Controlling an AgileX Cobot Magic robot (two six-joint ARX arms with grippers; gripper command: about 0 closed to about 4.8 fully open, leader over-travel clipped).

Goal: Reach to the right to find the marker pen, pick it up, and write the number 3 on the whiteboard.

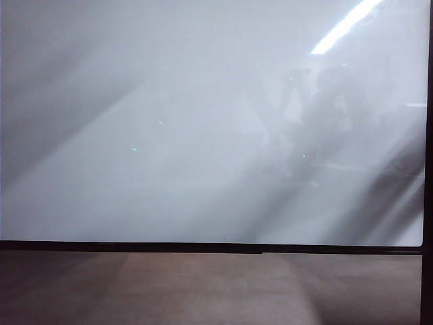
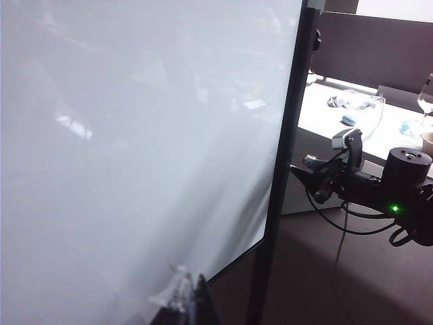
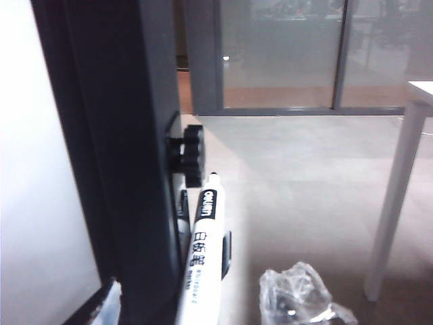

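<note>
Right now marker pen (image 3: 203, 257): white barrel, black print; right jaws spread, left's unclear.

We see the whiteboard (image 1: 203, 135) under soft, dim indoor light. In the exterior view a bright strip of ceiling-light glare crosses its upper right corner, and broad grey shadow bands and faint dark reflections fall across its glossy face. The floor (image 1: 203, 291) below sits in dull shade. The left wrist view is hazy, the board washed pale, with a small green lamp glowing on the other arm. In the right wrist view the marker pen (image 3: 203, 257) is sharp; the nearby frame is dark.
</note>
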